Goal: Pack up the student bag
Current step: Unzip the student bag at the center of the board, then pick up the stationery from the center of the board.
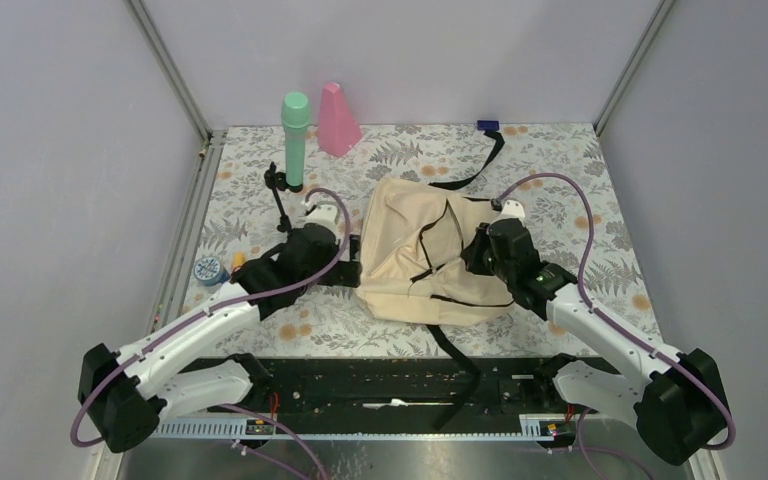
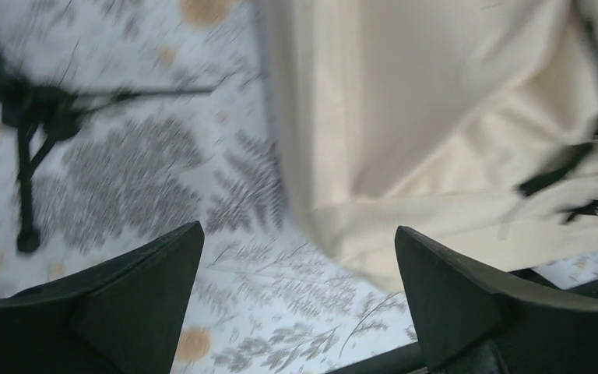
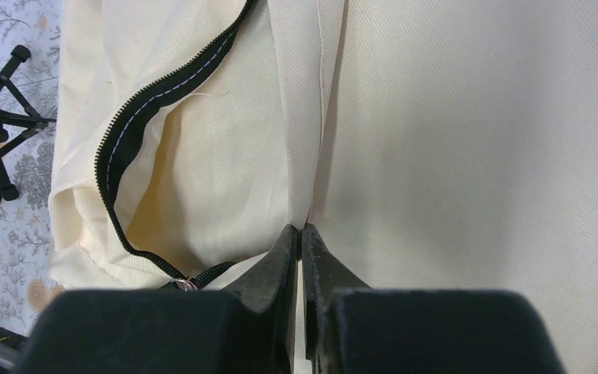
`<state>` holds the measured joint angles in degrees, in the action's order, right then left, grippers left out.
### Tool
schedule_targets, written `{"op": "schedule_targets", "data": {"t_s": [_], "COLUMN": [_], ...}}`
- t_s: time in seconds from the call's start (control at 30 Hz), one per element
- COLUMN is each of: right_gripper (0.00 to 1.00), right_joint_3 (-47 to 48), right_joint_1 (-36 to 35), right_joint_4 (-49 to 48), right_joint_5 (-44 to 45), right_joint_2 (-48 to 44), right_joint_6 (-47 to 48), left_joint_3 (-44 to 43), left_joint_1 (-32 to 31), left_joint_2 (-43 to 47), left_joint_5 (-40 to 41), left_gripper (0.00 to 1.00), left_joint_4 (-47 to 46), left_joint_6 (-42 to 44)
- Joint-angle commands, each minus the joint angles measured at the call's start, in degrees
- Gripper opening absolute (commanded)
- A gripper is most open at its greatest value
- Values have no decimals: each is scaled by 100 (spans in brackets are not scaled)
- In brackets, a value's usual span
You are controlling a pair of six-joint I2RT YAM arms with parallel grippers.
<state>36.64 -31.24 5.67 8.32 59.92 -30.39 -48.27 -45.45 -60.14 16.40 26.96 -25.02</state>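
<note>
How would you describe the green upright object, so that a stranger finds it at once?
Start at the cream backpack in the middle of the floral table, then look to the far left corner. Two things stand there side by side: the green cylinder is slim with a rounded head, while the pink cone beside it tapers upward.

On table (image 1: 580, 200): student bag (image 1: 410, 250) centre; bottle (image 1: 295, 140), cone (image 1: 338, 120) behind-left; tripod (image 1: 280, 195) left.

Green cylinder (image 1: 295, 138), pink cone (image 1: 338, 120), black tripod (image 1: 279, 192)
</note>
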Motion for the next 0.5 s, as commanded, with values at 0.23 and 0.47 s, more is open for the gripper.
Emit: {"op": "schedule_targets", "data": {"t_s": [0.23,0.47], "right_gripper": [0,0], "right_joint_3": [-93,-207], "right_joint_1": [108,165], "right_joint_4": [-286,-298], "right_joint_5": [425,422], "right_joint_2": [45,-128], "right_joint_6": [309,332], "left_joint_3": [680,1263], "left_joint_1": [2218,4136], "left_joint_2": [918,1787], "left_joint_5": [-181,-425], "left_gripper": [99,99], "left_joint_4": [1435,1098], "left_joint_6": [-1282,-1285]}}
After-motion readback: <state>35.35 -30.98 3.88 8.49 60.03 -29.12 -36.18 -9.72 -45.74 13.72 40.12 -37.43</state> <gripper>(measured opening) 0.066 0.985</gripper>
